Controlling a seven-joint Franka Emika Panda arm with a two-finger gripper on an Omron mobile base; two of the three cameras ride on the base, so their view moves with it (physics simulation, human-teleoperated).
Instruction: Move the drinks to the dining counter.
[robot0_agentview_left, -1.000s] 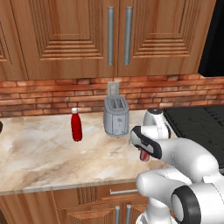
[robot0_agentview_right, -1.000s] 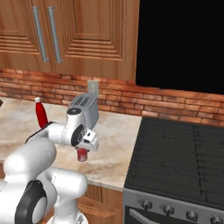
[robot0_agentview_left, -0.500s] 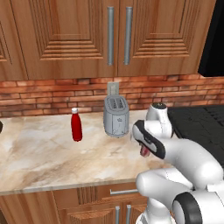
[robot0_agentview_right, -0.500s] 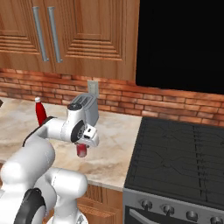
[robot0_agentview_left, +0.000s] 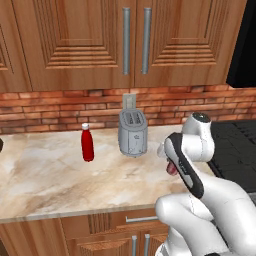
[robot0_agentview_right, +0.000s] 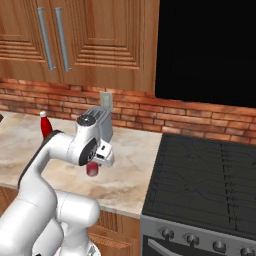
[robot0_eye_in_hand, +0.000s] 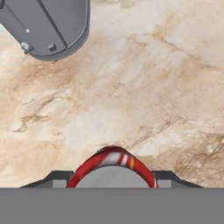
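Wooden cabinets (robot0_agentview_left: 125, 45) and a brick backsplash (robot0_agentview_left: 60, 107) back the marbled tabletop (robot0_agentview_left: 45, 180) I am looking over from the base cameras. Furthest left in the left base view stands the slim red bottle (robot0_agentview_left: 87, 143) with its white cap, upright and well apart from everything else; from the right base view I see only its top (robot0_agentview_right: 45, 124) poking out behind my arm. Next along is the silver toaster (robot0_agentview_left: 132, 133), set back close to the brick, with a wall outlet (robot0_agentview_left: 129, 100) just above it. To the right of the toaster is my tool (robot0_eye_in_hand: 112, 181), pointing down over the tabletop, and it is closed around the small red soda can (robot0_agentview_right: 92, 169), which I see peeking out below the wrist in the right base view and as a red sliver (robot0_agentview_left: 171, 168) beside the arm in the left one. In the hand view the can's red rim (robot0_eye_in_hand: 112, 164) sits squarely between the two dark fingertips (robot0_eye_in_hand: 52, 179), with the toaster's grey corner (robot0_eye_in_hand: 48, 26) at upper left. I think the can is off the stone, but I cannot be sure from these angles. Furthest right is the black stove (robot0_agentview_right: 200, 175), butting against the tabletop's edge.
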